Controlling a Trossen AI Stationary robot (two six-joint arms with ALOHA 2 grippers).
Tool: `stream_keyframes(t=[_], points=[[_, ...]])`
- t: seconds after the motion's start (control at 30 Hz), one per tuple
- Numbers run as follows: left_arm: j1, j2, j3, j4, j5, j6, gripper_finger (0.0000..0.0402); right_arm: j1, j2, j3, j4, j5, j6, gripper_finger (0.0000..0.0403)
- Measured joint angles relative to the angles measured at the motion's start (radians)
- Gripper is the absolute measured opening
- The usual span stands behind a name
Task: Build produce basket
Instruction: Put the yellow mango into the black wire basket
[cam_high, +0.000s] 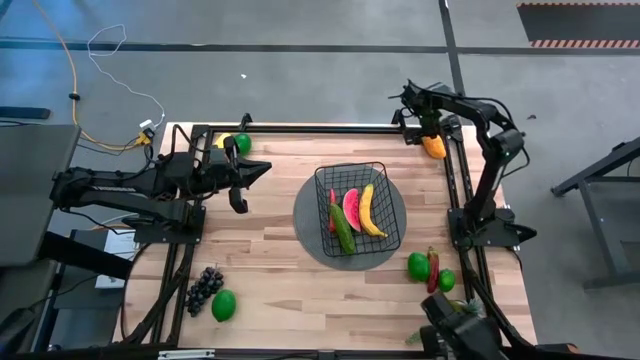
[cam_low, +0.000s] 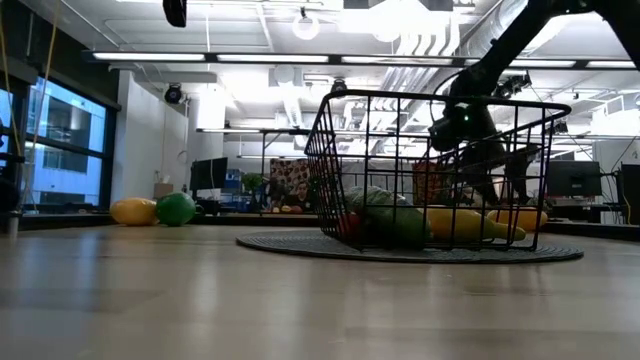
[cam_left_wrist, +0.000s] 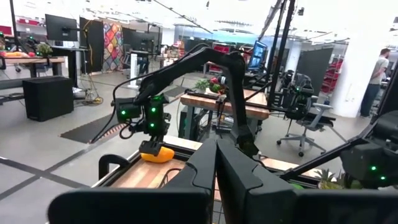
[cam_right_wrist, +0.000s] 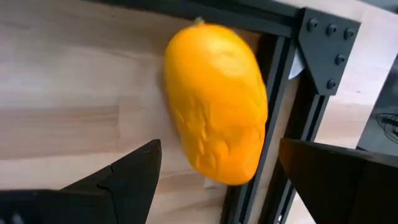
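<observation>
Right tool (cam_right_wrist: 214, 180) spread wide over orange fruit (cam_right_wrist: 217, 102)

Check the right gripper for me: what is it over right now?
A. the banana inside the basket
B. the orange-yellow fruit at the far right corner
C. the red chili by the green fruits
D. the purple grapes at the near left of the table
B: the right gripper hangs open, its fingers straddling the orange-yellow fruit, which lies against the black frame rail in the table's far right corner.
</observation>
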Motion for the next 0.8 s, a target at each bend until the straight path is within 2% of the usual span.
stream_keyframes(t=[0.53, 0.8], points=[[0.0, 0.0, 0.0, 0.0, 0.0, -0.001, 0.0003, 0.002, 0.012, 0.0, 0.089, 0.042, 0.134, 0.0307], [0.0, 0.0, 0.0, 0.0, 0.0, -0.005, 0.0003, -0.008, 0.046, -0.001, 0.072, 0.041, 0.172, 0.0307]])
